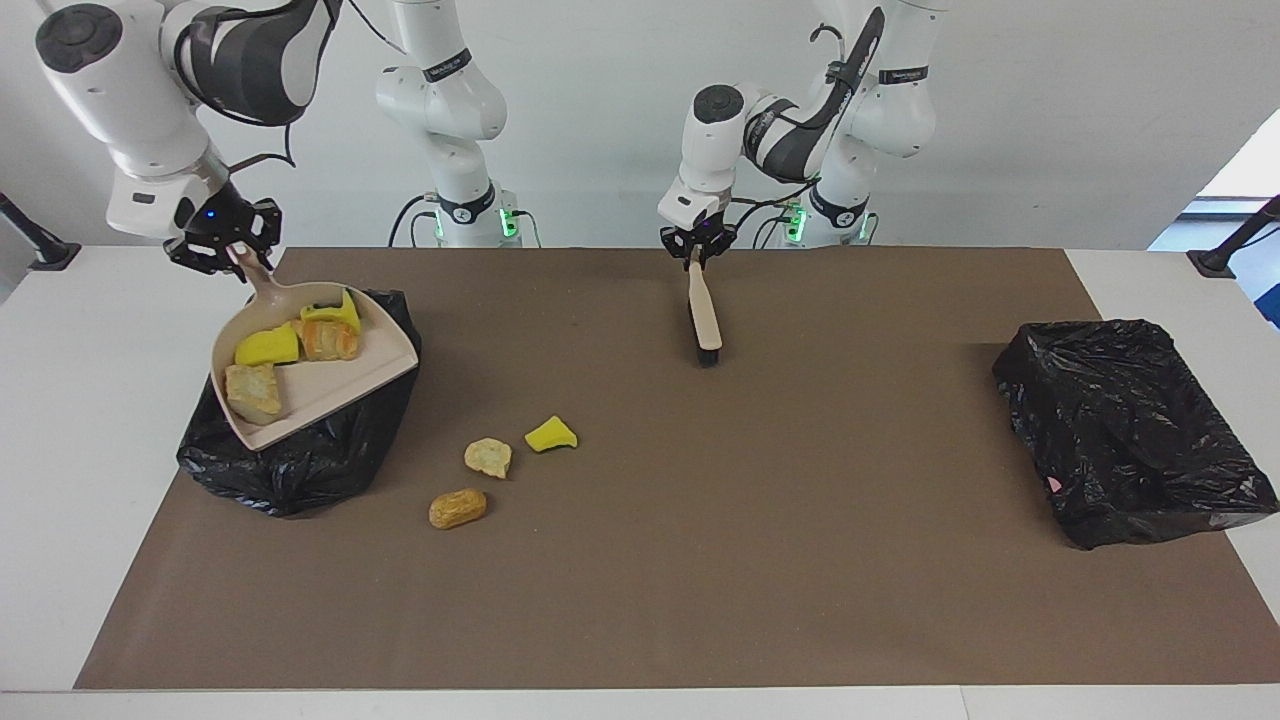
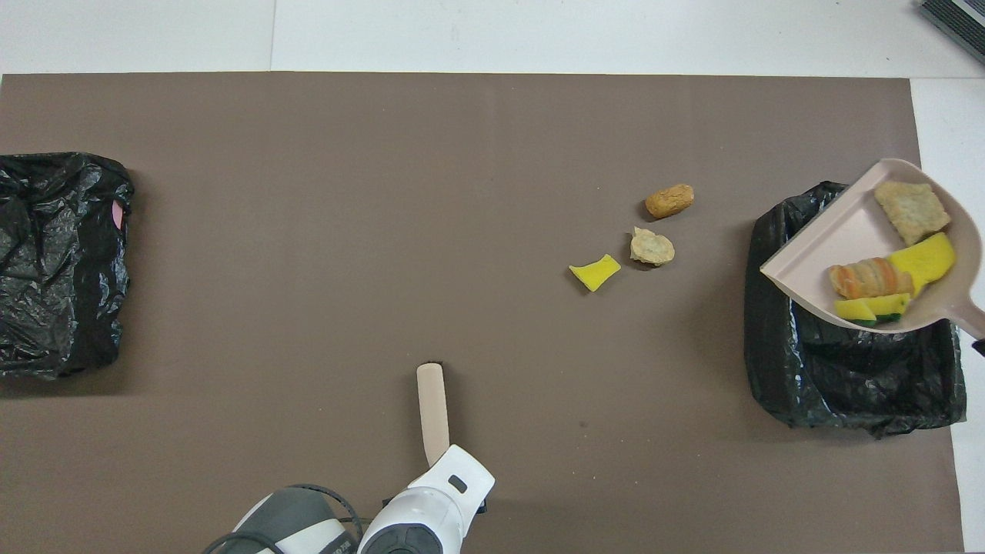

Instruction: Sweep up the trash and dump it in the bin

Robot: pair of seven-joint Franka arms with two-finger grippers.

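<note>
With 4 lumps [image 1: 290,355] in the dustpan [image 1: 330,385] the right gripper [image 1: 232,256] grips over the bin [image 1: 300,460], 3 lumps [image 1: 490,460] remain on the mat while the left gripper [image 1: 697,248] grips the brush [image 1: 704,315].

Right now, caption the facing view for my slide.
Right claw holds loaded dustpan over bin; three scraps remain on mat.

Loaded dustpan [image 2: 843,254] over the bin [image 2: 846,385]; its holder out of frame only in the overhead view.
</note>
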